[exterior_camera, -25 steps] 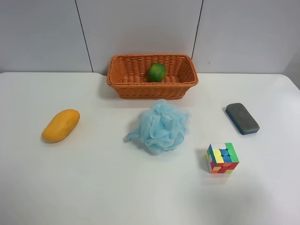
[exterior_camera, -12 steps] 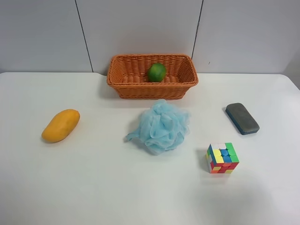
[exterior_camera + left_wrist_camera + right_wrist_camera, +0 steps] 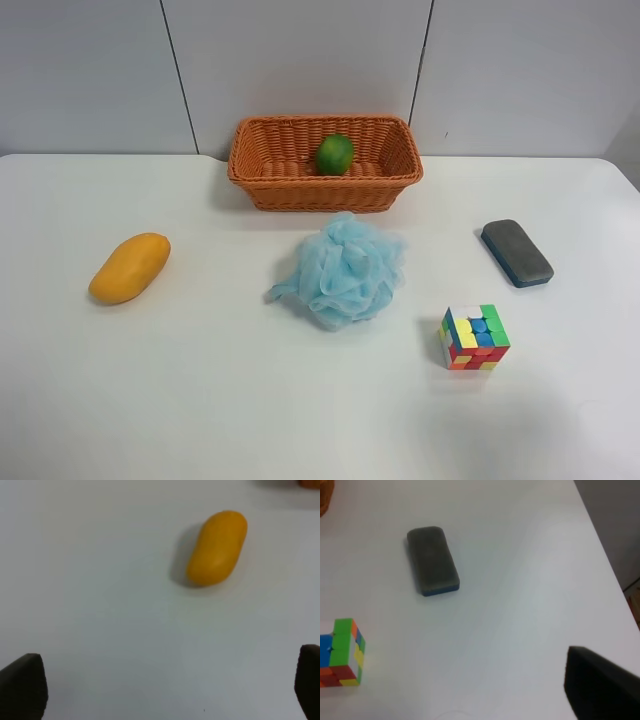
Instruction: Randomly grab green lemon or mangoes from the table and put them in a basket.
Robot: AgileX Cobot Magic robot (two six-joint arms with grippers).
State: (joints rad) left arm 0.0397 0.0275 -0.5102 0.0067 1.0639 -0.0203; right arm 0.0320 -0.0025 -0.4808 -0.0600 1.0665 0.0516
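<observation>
Green lemon (image 3: 334, 154) already in basket (image 3: 270, 186) at 12 o'clock. Mango (image 3: 129, 267) loose on surface (image 3: 200, 400) at 9 o'clock. Left tool (image 3: 165, 680) spread, well short of it; right tool spread too. Next: left descends, straddles mango.

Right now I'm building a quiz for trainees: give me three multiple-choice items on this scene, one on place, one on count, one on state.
1. Where is the smooth dark-green oval lemon?
A. on the white tabletop
B. in the orange-brown woven wicker basket
C. on the sponge

2. How many fruits lie outside the basket?
A. none
B. one
C. two

3. The left gripper is:
A. open, empty
B. shut on the mango
C. shut on the cube

Answers:
1. B, the lemon sits inside the basket walls.
2. B, only the yellow-orange elongated mango lies on the white tabletop.
3. A, its fingers stand wide apart with nothing between.
</observation>
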